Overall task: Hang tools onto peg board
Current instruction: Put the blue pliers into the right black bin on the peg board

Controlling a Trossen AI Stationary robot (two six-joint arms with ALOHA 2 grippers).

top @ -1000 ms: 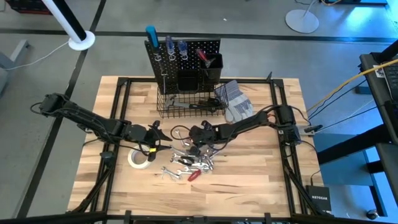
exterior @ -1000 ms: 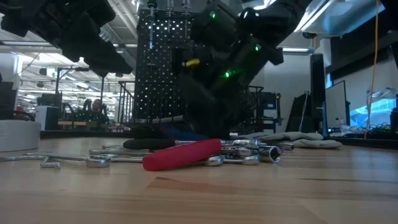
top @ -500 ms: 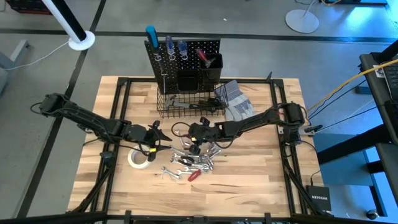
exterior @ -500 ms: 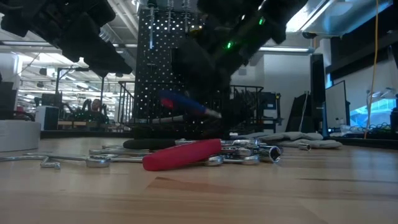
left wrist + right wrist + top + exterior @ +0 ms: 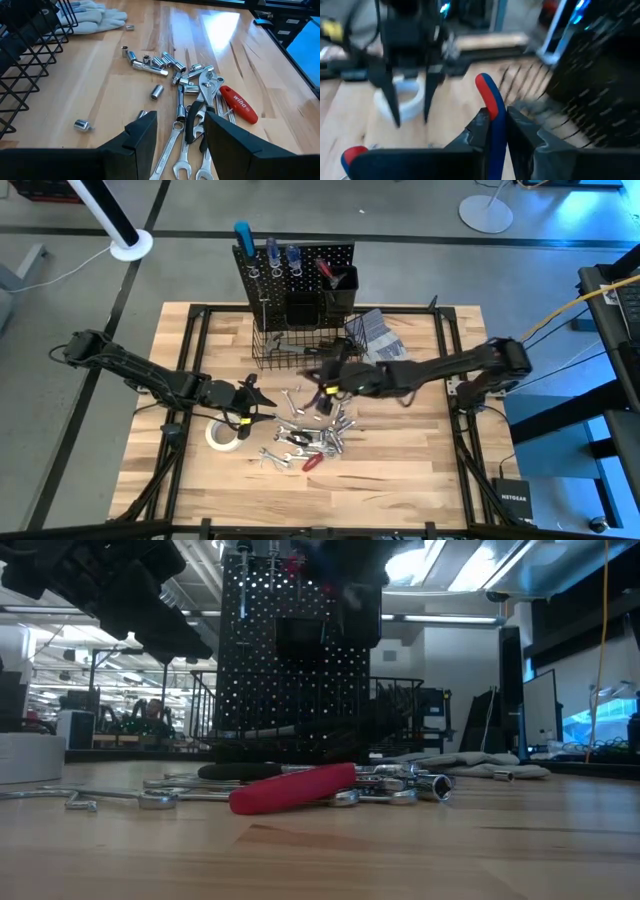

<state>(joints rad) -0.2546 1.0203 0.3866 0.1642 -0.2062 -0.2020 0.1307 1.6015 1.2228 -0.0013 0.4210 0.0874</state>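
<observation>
My right gripper hangs above the table in front of the wire basket, shut on a pair of blue-handled pliers with red handle ends. The black peg board stands upright at the far edge, with a few tools on it. The other tools, wrenches, sockets and a red-handled screwdriver, lie in a loose pile on the wood. My left gripper stands open just left of the pile, holding nothing, near the white tape roll. My right gripper pinches one blue handle of the pliers between its two fingers. That handle's red end sticks out past the fingertips. The second handle's red end shows off to one side. The pliers are lifted clear of the table.
Grey work gloves lie right of the basket. Black box bins hang on the board above the basket. Loose sockets are scattered past the pile. Bare wood lies along the table's near and right sides.
My right gripper has risen from the tool pile with the blue-handled pliers, lifting them clear of the table. It has turned while rising. It stayed shut.
</observation>
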